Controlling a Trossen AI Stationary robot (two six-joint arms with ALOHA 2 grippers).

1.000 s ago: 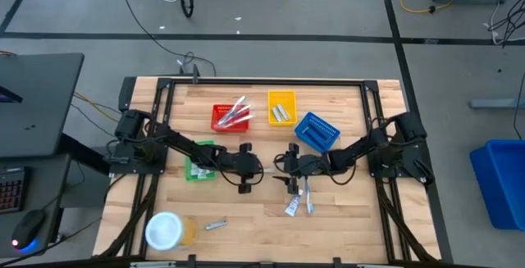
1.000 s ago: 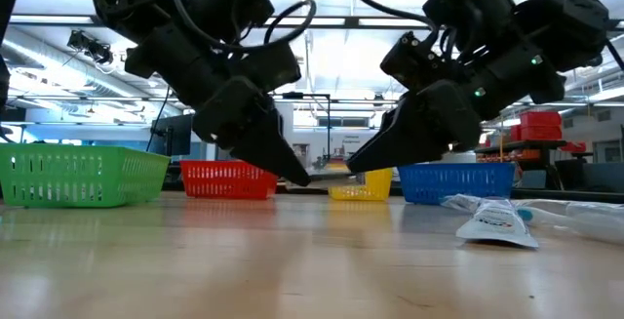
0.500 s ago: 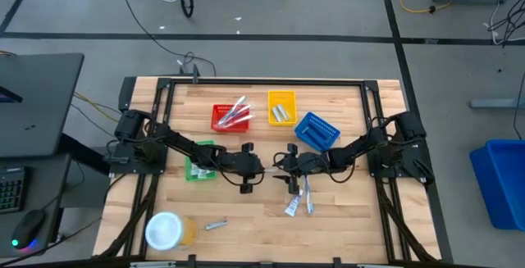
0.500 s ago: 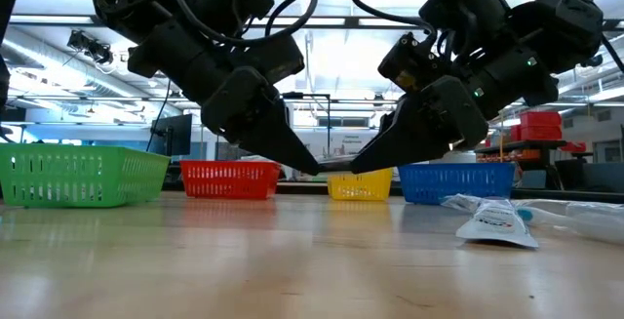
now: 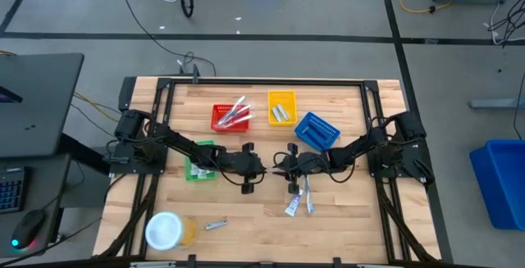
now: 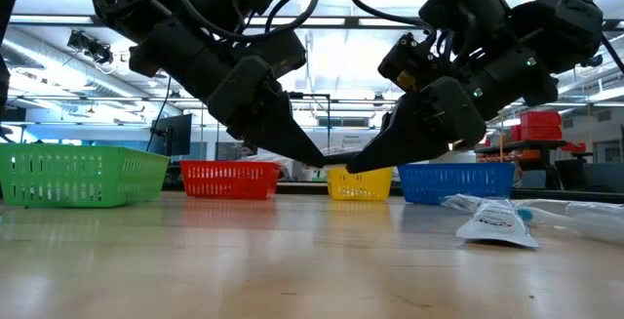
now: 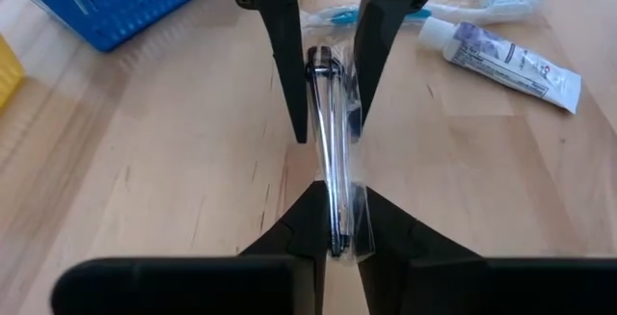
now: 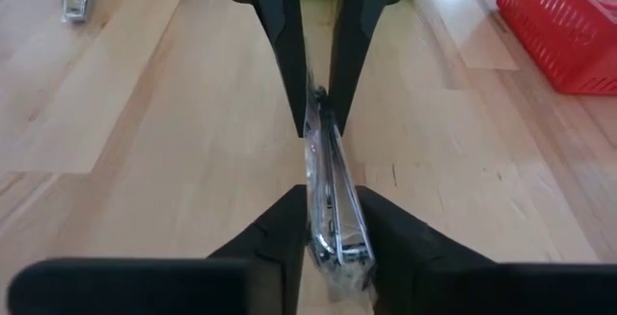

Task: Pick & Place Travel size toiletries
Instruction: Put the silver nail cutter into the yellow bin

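The left gripper (image 5: 264, 170) and the right gripper (image 5: 275, 170) meet tip to tip above the middle of the table. Both dark arms reach in low from the sides. Each gripper pinches one end of the same thin clear-wrapped razor (image 7: 333, 151).

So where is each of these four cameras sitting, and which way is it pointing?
High view: above the table, looking straight down; both arms, left gripper meeting right gripper mid-table.
Low view: at tabletop height, looking level across; both arms come in from above, baskets behind.
Left wrist view: on the left arm, looking past its own fingers at the right gripper and the blue basket.
Right wrist view: on the right arm, facing the left gripper and the red basket.
Shared: both wrist views show the wrapped item pinched at each end.
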